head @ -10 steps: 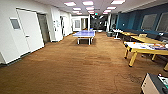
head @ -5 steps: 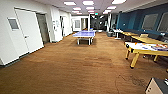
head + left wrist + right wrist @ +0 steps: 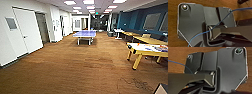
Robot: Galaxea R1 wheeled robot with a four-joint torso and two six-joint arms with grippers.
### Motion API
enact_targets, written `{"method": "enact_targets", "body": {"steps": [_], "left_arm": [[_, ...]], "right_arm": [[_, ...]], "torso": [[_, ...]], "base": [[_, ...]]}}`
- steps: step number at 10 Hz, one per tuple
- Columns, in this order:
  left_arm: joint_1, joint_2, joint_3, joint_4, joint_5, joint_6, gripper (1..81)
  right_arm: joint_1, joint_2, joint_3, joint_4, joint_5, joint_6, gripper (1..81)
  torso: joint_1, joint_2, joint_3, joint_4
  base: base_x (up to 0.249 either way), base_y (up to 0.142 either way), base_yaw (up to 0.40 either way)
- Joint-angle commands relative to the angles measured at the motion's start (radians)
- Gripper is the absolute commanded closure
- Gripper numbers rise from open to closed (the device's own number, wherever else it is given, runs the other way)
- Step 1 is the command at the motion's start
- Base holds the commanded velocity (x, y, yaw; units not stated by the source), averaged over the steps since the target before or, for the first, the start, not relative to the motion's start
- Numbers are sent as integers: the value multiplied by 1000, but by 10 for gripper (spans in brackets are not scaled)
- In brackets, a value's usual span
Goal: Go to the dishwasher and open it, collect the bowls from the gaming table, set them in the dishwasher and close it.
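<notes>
I look down a long open hall with a brown wood-look floor (image 3: 75,70). The dishwasher and the bowls are out of view. At the right stands a low table with yellow legs and a white top (image 3: 147,48) with coloured marks on it; it is the gaming table. Both wrist views look past my own dark plates down at the wood floor (image 3: 173,18) (image 3: 178,54).
A blue table-tennis table (image 3: 85,33) stands mid-hall ahead. White doors (image 3: 27,32) and an open doorway (image 3: 43,27) line the left wall. Yellow desks (image 3: 147,38) run along the teal right wall (image 3: 140,20). A dark corner (image 3: 162,89) sits at the lower right.
The whole head view has shifted slightly: the object at the lower right corner has slid almost out of the picture. The tables keep nearly the same places.
</notes>
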Motion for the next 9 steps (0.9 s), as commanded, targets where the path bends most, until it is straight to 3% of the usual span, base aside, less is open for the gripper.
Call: {"method": "enact_targets", "body": {"steps": [1, 9], "left_arm": [[-43, -2, 7, -2, 53, -4, 10], [-43, 2, 7, -2, 53, -4, 10]], "right_arm": [[46, 3, 5, -5, -50, -2, 10], [48, 3, 3, -5, -50, -2, 10]], "torso": [[0, 0, 0, 0], [0, 0, 0, 0]], "base": [[190, 0, 0], [190, 0, 0]]}}
